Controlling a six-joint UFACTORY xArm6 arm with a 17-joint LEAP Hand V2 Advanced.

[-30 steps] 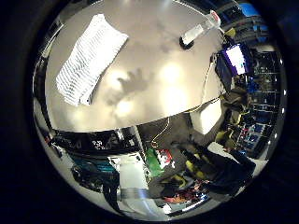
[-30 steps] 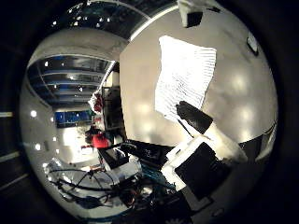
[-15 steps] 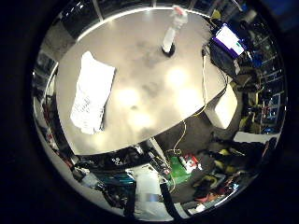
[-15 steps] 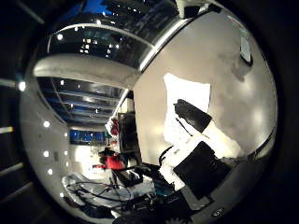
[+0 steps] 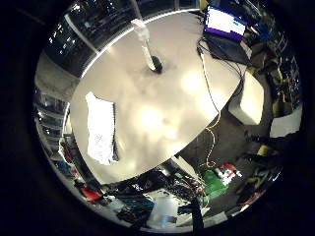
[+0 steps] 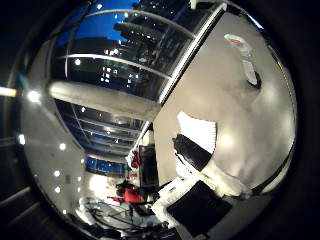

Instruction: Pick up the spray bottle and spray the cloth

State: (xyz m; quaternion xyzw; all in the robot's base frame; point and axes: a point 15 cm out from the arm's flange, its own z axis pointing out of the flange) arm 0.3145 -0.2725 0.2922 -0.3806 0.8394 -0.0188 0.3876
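The spray bottle is clear with a white head and a dark base. It stands upright near the far edge of the grey table; it also shows in the right thumb side palm view. The white striped cloth lies flat near the table's other side, well away from the bottle, and also shows in the right thumb side palm view. My right hand is high above the table, away from both. One black-tipped finger reaches out straight over the cloth's edge.
An open laptop sits at the table's edge beyond the bottle. A white box stands beside the table. Clutter and equipment lie on the floor around it. Ceiling lights and beams fill much of the thumb side view.
Both views have swung round, so the camera has turned and the table looks smaller and farther. The bottle and the cloth keep their places on the table.
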